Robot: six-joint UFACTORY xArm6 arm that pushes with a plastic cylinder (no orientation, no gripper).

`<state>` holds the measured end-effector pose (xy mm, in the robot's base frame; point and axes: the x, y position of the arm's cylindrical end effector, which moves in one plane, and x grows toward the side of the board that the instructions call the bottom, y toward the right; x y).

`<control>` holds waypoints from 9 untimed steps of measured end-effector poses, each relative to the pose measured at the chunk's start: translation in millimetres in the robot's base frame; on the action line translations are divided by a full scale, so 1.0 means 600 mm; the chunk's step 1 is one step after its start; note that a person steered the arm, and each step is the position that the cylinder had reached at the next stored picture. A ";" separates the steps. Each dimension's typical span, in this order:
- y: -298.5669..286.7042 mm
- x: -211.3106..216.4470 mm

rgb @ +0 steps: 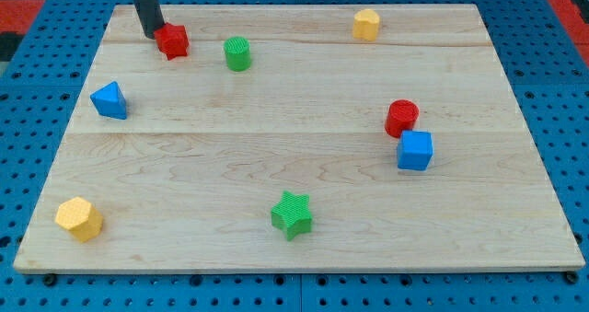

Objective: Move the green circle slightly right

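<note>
The green circle [237, 53] stands upright on the wooden board [294, 229] near the view's top left. My tip [151, 34] is at the view's top left, touching the left side of a red block [172, 40] of unclear shape. The red block lies between my tip and the green circle, with a gap between the red block and the circle.
A blue triangle-like block [109, 100] is at the left. A yellow block [79, 219] is at the bottom left, a green star [292, 214] at the bottom middle. A red cylinder [401, 118] touches a blue cube [414, 150] at the right. A yellow block [366, 24] is at the top.
</note>
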<state>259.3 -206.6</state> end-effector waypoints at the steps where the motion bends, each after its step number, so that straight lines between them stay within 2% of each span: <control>1: 0.000 -0.005; 2: 0.055 -0.059; 3: 0.204 -0.055; 4: 0.301 0.031; 5: 0.272 0.038; 6: 0.244 -0.004; 7: 0.185 0.004; 8: 0.149 0.074; 9: 0.159 0.128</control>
<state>336.2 -111.2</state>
